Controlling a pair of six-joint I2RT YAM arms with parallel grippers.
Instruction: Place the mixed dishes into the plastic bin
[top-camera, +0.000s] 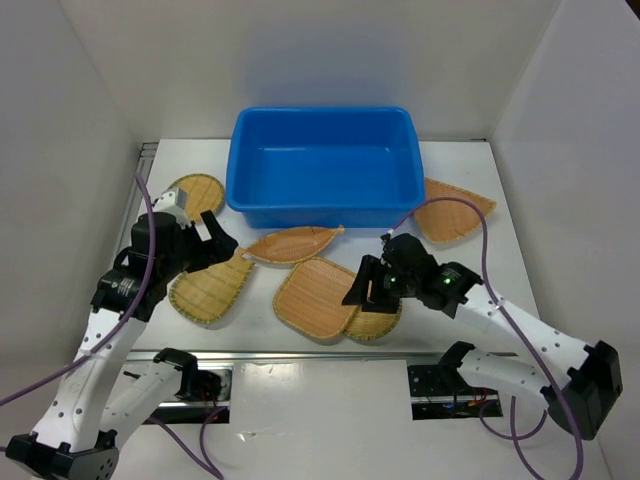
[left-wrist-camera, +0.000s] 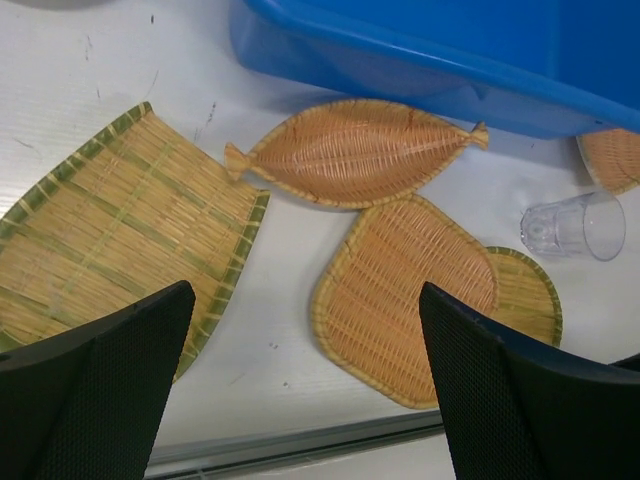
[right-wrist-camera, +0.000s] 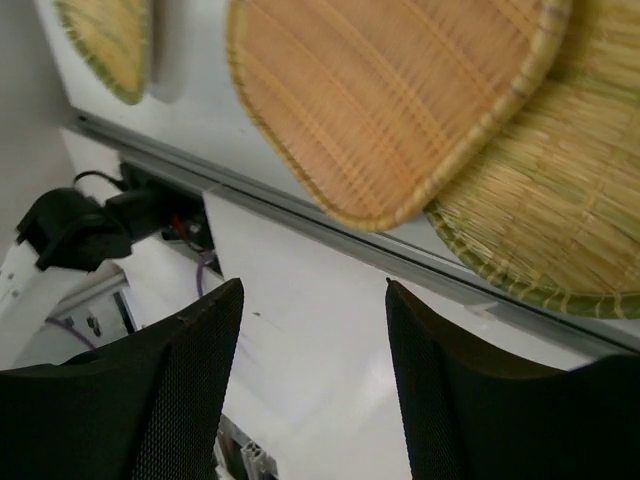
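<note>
Blue plastic bin (top-camera: 320, 215) at far centre, long side running left to right, nothing inside yet. All the dishes out on the table (top-camera: 262, 330) around it, lying flat and face up.

Left gripper (top-camera: 215, 240) hovering at the left, spread as wide as possible, gripping nothing. Below it in the wrist view, the big green-edged tray (left-wrist-camera: 110, 230), other dishes and bare table. Probably opened that wide to straddle a thin woven rim.

Right gripper (top-camera: 362, 290) low at near centre-right, well parted, also empty, poised over the right edge of the rounded-square tray (top-camera: 316, 296). A sensible spot, by the look of it. That tray is lapped over the round green-rimmed tray (top-camera: 385, 322), so its edge is likely raised a touch and easier to pinch. Top piece, so due out first.

Leaf-shaped tray (top-camera: 295, 243) just near of the bin's front wall. Long axis left to right, almost parallel with that wall, right tip angled slightly far and close to the bin.

Clear cup (left-wrist-camera: 575, 225) tipped on its side, right of the rounded-square tray, mouth facing right.

Also a round tray (top-camera: 190, 192) at far left beside the bin, and a tan tray (top-camera: 450, 220) off the bin's right end.
</note>
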